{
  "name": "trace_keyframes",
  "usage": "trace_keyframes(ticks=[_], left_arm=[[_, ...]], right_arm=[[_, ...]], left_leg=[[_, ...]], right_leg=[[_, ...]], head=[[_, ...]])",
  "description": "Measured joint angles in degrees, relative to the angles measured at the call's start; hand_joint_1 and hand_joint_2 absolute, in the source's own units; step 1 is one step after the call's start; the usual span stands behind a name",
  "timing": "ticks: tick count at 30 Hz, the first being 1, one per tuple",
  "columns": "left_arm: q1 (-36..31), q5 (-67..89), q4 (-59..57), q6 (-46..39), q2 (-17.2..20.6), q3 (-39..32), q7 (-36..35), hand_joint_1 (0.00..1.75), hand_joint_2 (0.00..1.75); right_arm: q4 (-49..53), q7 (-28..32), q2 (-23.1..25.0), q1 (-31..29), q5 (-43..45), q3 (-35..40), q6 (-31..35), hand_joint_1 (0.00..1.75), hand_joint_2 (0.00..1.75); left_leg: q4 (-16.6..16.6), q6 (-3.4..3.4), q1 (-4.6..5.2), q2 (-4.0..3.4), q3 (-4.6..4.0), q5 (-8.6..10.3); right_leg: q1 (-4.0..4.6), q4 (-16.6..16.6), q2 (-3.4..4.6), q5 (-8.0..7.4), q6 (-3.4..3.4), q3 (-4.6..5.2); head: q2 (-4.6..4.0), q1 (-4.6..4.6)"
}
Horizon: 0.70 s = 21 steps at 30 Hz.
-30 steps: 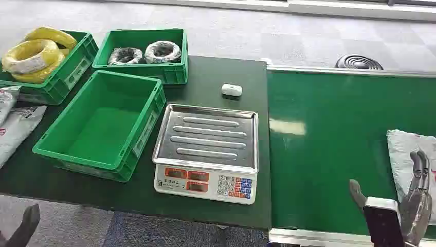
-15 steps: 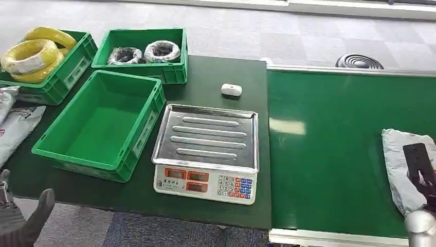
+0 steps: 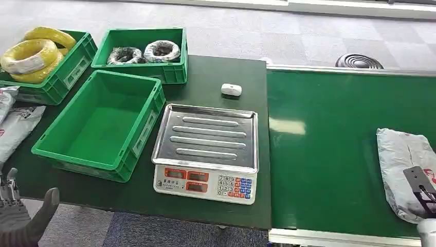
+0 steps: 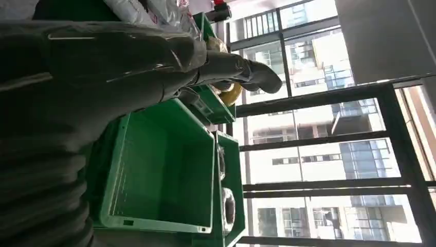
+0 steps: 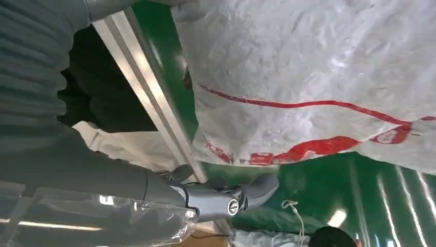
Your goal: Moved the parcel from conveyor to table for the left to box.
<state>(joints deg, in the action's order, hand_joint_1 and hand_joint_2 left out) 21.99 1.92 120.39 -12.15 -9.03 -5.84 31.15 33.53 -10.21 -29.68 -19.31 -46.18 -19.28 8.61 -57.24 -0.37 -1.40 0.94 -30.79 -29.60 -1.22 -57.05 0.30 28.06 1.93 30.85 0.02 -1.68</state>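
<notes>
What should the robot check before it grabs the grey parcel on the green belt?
1. Parcel lies on the conveyor: ok.
2. Right hand is near the parcel: ok.
3. Right hand already grips the parcel: no.
4. Bare table to set it on: ok.
5. Left hand holds nothing, ready to box: ok.
6. Big green box has room: ok.

Even, bright daylight fills the head view, with a pale glare patch on the conveyor belt just beside the scale. Wrist views are backlit; near hand surfaces blur.
</notes>
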Motion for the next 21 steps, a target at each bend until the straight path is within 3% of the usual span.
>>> trace_keyframes(ticks=[10,21], left_arm=[[0.04,0.0,0.0,-0.04,0.0,0.0,0.0,0.0,1.75],[0.08,0.7,0.02,-0.48,0.15,0.02,-0.09,0.0,1.75]], right_arm=[[-3.76,0.85,-0.59,-1.43,1.12,0.17,-0.18,0.0,1.75],[-6.57,1.33,-0.35,-3.2,1.83,1.18,-7.56,0.02,1.75]], left_leg=[[0.0,0.0,0.0,0.02,0.0,0.0],[0.0,0.0,-0.01,-0.01,0.01,0.0]], right_leg=[[0.0,0.0,0.0,0.0,0.0,-0.01],[0.01,0.0,0.0,0.0,0.0,-0.02]], head=[[0.0,-0.02],[0.0,-0.02]])
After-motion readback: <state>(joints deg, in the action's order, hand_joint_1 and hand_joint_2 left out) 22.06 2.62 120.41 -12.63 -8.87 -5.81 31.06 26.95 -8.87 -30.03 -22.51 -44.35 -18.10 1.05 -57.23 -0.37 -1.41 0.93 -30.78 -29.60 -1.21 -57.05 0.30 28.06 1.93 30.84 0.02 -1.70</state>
